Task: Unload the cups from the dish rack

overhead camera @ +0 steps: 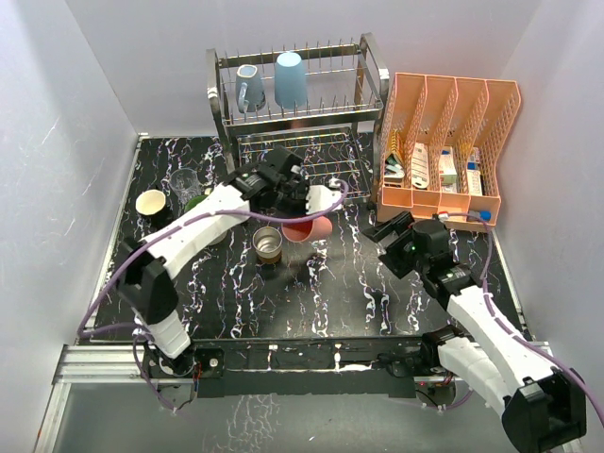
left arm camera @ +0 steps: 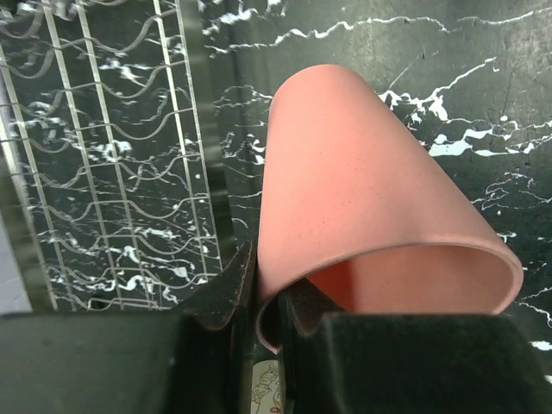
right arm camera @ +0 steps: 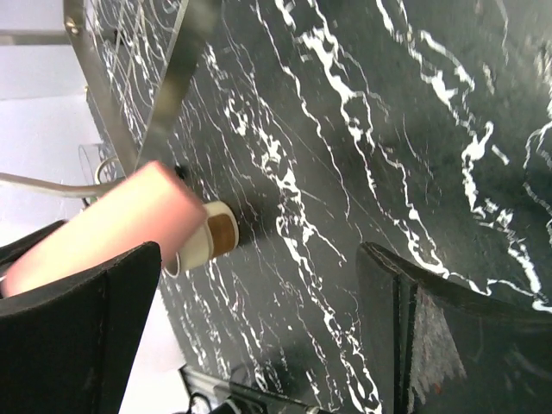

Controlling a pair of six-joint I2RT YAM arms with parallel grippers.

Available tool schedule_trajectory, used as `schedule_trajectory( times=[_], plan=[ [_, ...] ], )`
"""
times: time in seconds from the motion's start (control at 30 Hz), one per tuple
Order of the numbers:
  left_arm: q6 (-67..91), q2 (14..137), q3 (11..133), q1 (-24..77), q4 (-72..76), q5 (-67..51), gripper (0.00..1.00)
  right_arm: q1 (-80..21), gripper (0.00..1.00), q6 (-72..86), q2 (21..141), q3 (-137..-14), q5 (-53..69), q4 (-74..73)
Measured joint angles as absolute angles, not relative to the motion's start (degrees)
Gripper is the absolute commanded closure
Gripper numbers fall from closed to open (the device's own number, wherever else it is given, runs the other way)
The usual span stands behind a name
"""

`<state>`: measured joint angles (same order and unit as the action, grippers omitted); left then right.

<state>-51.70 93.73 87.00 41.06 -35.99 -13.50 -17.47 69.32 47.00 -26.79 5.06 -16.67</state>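
Mug [overhead camera: 250, 88] and tumbler [overhead camera: 290, 79] are seated on the dish rack [overhead camera: 370, 66] upper tier. Organizer [overhead camera: 453, 104] is set to its right, metal cup [overhead camera: 267, 243] before it.

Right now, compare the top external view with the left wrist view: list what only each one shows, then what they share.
Only top external: the grey-blue mug and light-blue tumbler on the dish rack upper tier, the orange organizer, the metal cup, cream cup, clear glass, and the right claw, open and empty.
Only left wrist: how the left claw pinches the salmon-pink cup by its rim, one finger inside, one outside.
Both: that pink cup in the left claw, the rack's lower wire shelf, the black marbled table.
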Motion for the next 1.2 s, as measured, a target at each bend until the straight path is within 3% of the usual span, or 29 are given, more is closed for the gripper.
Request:
schedule_trajectory(
  times=[0.2,0.47,0.67,0.73,1.0,1.07,1.2],
  plan=[
    [-52.27,106.54,98.10,42.85,-46.35,-8.88,1.00,-16.71,0.02,62.37,44.80,-36.12,-2.26,-25.65],
    [-52.47,116.25,106.50,44.36,-55.16,-2.48,1.00,-16.47,0.02,58.17,42.50,-38.96,-8.38,-33.58],
    [-52.77,117.19,107.74,45.25,-56.60,0.05,0.51,-16.43,0.02,56.27,42.52,-40.77,-11.60,-37.45],
    [-52.71,117.19,107.79,45.56,-56.53,0.56,0.41,-16.40,0.02,55.31,42.74,-42.63,-12.67,-38.41],
    [-51.83,116.88,109.78,45.95,-55.24,1.30,0.14,-16.38,0.02,49.60,46.65,-53.84,-15.79,-39.42],
    [-51.53,115.46,110.28,45.95,-55.16,1.28,0.03,-16.38,0.02,47.37,48.62,-58.02,-15.73,-39.27],
    [-49.71,108.36,110.06,45.84,-55.55,0.32,0.03,-16.38,0.02,42.06,53.87,-68.58,-13.41,-37.32]
  ],
)
